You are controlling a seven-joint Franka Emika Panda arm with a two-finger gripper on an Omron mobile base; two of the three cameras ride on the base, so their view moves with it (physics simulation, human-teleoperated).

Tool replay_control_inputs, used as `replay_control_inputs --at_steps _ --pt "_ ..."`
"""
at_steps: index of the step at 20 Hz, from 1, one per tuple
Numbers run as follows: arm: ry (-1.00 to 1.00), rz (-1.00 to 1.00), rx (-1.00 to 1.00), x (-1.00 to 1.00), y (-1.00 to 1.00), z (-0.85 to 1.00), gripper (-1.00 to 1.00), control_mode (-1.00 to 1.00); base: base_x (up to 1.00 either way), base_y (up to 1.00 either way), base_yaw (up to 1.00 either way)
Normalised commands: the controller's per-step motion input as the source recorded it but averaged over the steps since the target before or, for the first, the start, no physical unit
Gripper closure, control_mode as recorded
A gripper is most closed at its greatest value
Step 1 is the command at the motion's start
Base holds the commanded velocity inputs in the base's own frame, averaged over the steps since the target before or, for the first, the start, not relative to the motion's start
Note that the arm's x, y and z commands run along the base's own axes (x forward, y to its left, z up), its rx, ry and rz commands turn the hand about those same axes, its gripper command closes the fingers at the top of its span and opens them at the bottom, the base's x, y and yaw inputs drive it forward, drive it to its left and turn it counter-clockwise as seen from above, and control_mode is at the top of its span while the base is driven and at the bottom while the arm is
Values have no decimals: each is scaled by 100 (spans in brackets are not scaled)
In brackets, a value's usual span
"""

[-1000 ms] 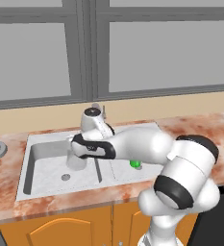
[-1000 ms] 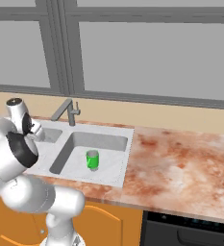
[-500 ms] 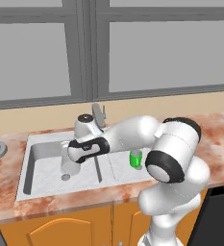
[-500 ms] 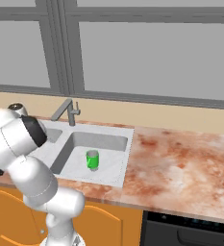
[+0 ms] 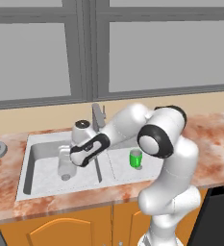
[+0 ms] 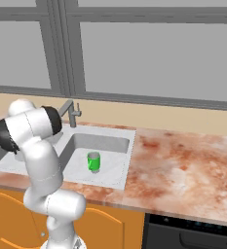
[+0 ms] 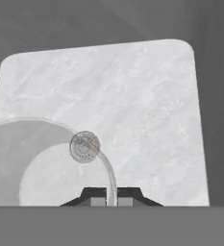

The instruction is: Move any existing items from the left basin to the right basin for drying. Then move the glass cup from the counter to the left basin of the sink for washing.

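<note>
Gripper: pinched on the thin wall of the glass cup, a translucent pale-grey cylinder hanging in the left basin. Beneath the fingertips: smooth grey-white marbled floor, small round perforated drain. Across the divider beside the gripper: glossy green mug, upright in the right basin.

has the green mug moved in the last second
No. In the right base view the green mug stands at the same spot on the right basin floor, right of the faucet, as before.
</note>
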Motion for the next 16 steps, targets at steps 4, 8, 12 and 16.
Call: replay_control_inputs --at_steps 4,8,12,16 --pt "0 0 -2 31 27 -29 100 -100 0 0 0" --pt "0 0 -3 20 23 -22 100 -100 0 0 0" --pt "0 0 -4 6 14 -15 100 -100 0 0 0" --pt "0 -1 -3 3 4 -14 100 -100 0 0 0"
